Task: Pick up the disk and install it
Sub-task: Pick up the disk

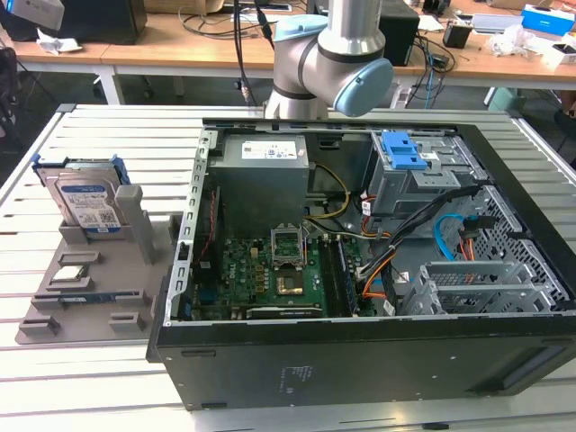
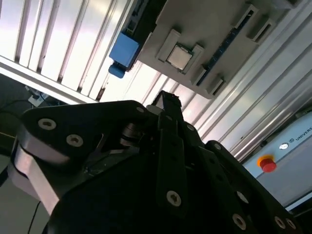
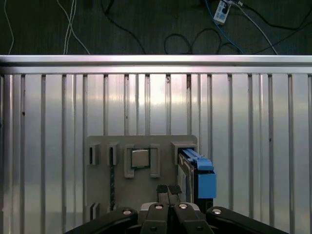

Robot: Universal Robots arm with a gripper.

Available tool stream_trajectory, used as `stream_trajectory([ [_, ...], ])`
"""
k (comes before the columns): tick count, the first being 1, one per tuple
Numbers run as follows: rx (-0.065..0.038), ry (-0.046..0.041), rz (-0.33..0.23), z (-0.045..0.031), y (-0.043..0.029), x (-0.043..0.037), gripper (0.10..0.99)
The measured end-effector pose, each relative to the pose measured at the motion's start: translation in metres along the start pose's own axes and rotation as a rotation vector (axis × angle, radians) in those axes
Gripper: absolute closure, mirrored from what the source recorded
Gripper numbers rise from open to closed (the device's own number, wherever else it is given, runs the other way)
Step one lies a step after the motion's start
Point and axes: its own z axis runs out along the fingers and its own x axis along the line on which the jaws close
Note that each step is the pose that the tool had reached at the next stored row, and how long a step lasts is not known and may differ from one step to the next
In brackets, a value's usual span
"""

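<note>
The disk (image 1: 86, 200) stands on edge in a grey holder at the exterior view's left, silver with a white-and-blue label and a blue carrier frame. In the first wrist view I look down on the disk (image 3: 200, 174) at one end of the holder plate. My gripper (image 3: 168, 189) hangs well above that plate, fingertips together and nothing between them. The second wrist view shows the gripper (image 2: 168, 100) as a dark body, with the disk's blue frame (image 2: 124, 50) beyond it. The arm's elbow (image 1: 324, 54) rises behind the computer case.
An open computer case (image 1: 180, 270) lies on the slatted metal table (image 1: 108, 135), with a grey power-supply box (image 1: 263, 175) and a drive bay with a blue latch (image 1: 409, 153) inside. The grey holder plate (image 1: 85, 310) carries a small square chip (image 3: 140, 158). A red button (image 2: 267, 164) sits beside the table.
</note>
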Motion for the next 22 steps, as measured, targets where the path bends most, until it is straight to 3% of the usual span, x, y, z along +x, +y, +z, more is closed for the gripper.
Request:
stream_trajectory([
  [10, 0.0, -0.0047, 0.201, 0.001, -0.0001, 0.0001, 0.98],
  [19, 0.0, -0.0047, 0.203, 0.001, -0.0001, 0.0, 0.973],
  [21, 0.0, -0.0047, 0.203, 0.001, -0.0001, 0.0, 0.851],
  [22, 0.0, -0.0047, 0.203, 0.001, 0.0, 0.0, 0.851],
])
